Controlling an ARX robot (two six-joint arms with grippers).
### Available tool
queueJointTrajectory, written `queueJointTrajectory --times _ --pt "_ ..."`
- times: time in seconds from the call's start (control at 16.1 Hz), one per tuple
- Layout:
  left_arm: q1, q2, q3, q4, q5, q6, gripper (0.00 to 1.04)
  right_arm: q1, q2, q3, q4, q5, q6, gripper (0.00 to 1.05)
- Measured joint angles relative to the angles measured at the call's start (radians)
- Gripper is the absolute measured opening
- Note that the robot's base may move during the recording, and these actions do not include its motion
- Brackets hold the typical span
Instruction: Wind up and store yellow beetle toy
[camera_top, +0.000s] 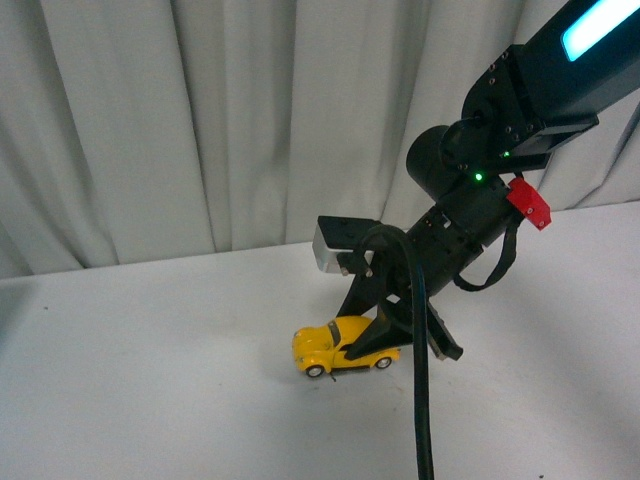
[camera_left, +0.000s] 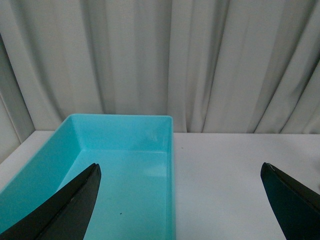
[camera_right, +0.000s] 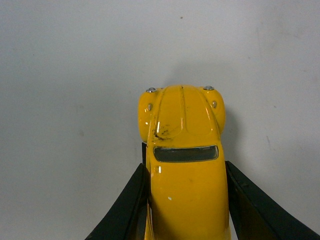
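The yellow beetle toy (camera_top: 325, 346) rests with its wheels on the white table (camera_top: 150, 380), nose pointing left in the front view. My right gripper (camera_top: 375, 345) is shut on its rear half, one black finger (camera_top: 372, 335) across its side. In the right wrist view the yellow beetle toy (camera_right: 182, 150) sits between the two black fingers (camera_right: 127, 207), which press its sides; my right gripper (camera_right: 185, 200) holds it. My left gripper (camera_left: 180, 200) is open and empty, above the edge of a turquoise bin (camera_left: 167, 125). The left arm is out of the front view.
The turquoise bin's inside is bare in the left wrist view, and it stands on the white table (camera_left: 240, 165) near pale curtains (camera_left: 200, 60). Curtains (camera_top: 200, 120) close off the table's back edge. A black cable (camera_top: 420, 400) hangs from my right arm.
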Motion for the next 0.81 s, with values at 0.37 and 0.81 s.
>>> queueJointTrajectory --times 0.37,0.81 --pt "0.0 0.0 0.0 0.0 0.0 0.0 0.98 0.034 0.0 -0.04 0.062 0.014 0.061 0.39" --pt "0.0 0.0 0.0 0.0 0.0 0.0 0.98 0.018 -0.013 -0.102 0.105 0.049 0.116 0.39"
